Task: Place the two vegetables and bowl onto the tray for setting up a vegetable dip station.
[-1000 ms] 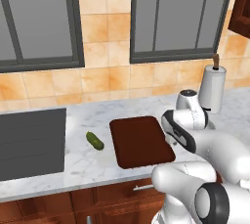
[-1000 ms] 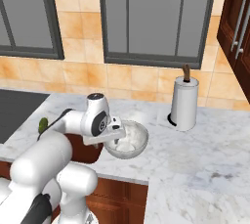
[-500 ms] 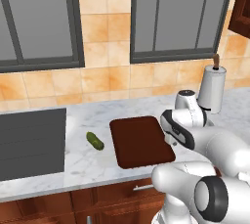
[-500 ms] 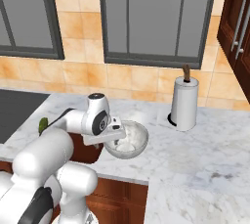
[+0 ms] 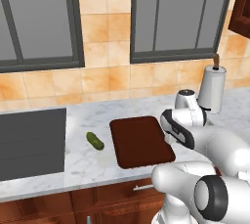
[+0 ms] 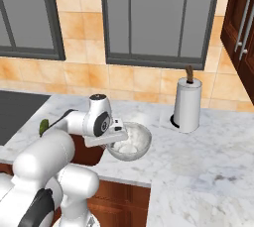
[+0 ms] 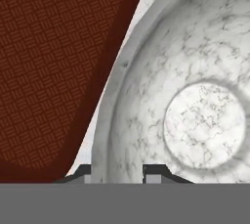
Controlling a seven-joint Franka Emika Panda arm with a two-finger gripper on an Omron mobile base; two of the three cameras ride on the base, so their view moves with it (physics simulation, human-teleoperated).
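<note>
— Two fingertips (image 7: pixel 83 170) astride the near rim of the bowl (image 7: pixel 195 100), one outside the wall, one inside. End effector (image 7: pixel 117 171) set around that rim; cannot tell whether actually clamped.

— And beside the rim?

— Narrow strip of marble bench (image 7: pixel 141 8), then the rounded corner of the tray (image 7: pixel 53 71). Close, not touching.

— From the right base view?

— End effector (image 6: pixel 115 134) at the left edge of the bowl (image 6: pixel 131 141), tray (image 6: pixel 88 154) mostly hidden behind the arm. Paper towel holder (image 6: pixel 187 104) standing well apart to the right, with open marble between.

— Room on the tray?

— Whole surface of the tray (image 5: pixel 140 141) bare in the left base view. Cucumber (image 5: pixel 94 140) lying on the bench just left of its edge, between tray and cooktop, touching neither.
</note>
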